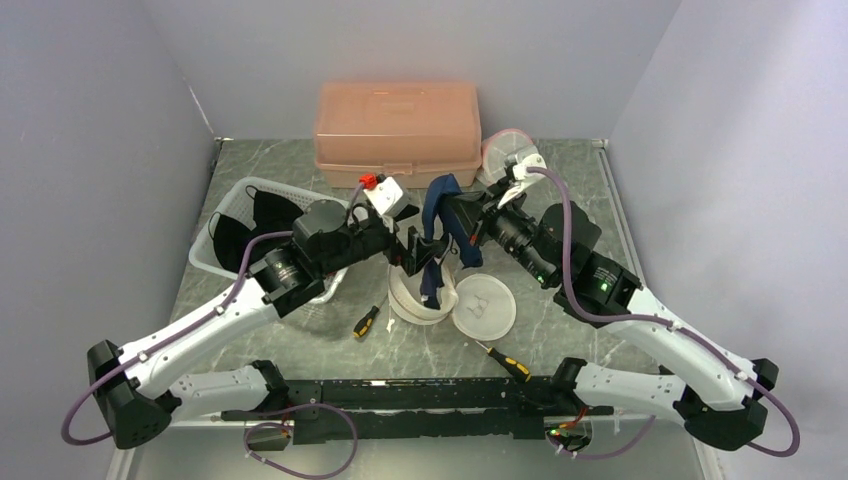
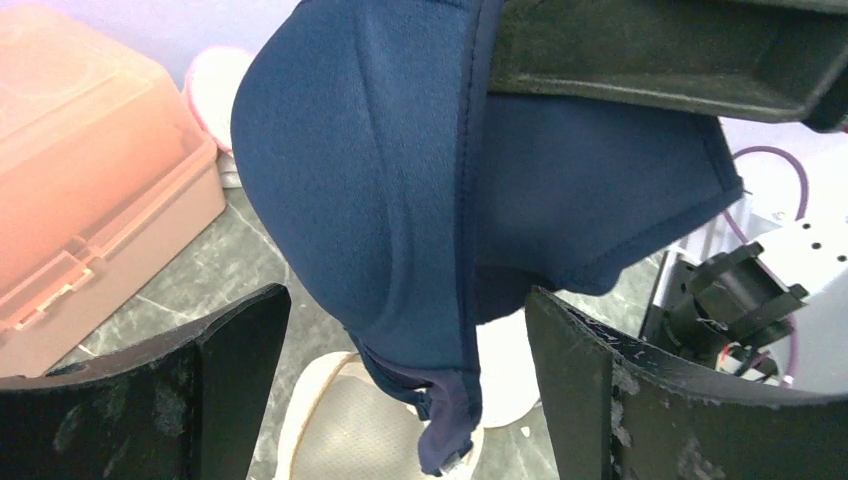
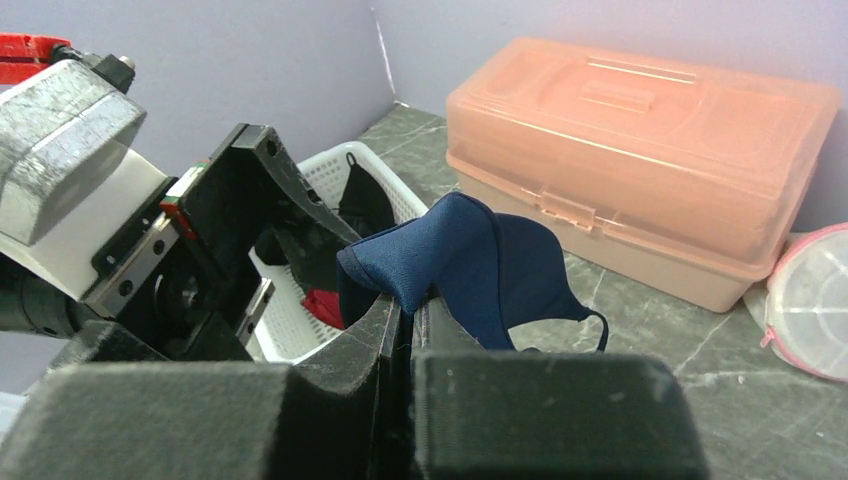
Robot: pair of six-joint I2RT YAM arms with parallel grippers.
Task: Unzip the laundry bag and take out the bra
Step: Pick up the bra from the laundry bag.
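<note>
The navy bra (image 1: 438, 215) hangs in the air over the middle of the table, and my right gripper (image 1: 458, 218) is shut on its upper edge. In the right wrist view the fabric (image 3: 470, 262) bulges out from between the closed right gripper (image 3: 410, 305). My left gripper (image 2: 408, 390) is open, its fingers (image 2: 235, 385) on either side of the bra's (image 2: 400, 180) hanging lower end without touching it. The white round laundry bag (image 1: 412, 300) lies open on the table below, seen under the bra in the left wrist view (image 2: 335, 430).
A peach plastic box (image 1: 397, 130) stands at the back. A white basket (image 1: 232, 215) with dark garments is at the left. A pink-rimmed round mesh bag (image 1: 503, 150) sits behind the right arm. Two screwdrivers (image 1: 365, 322) (image 1: 505, 362) lie near the front.
</note>
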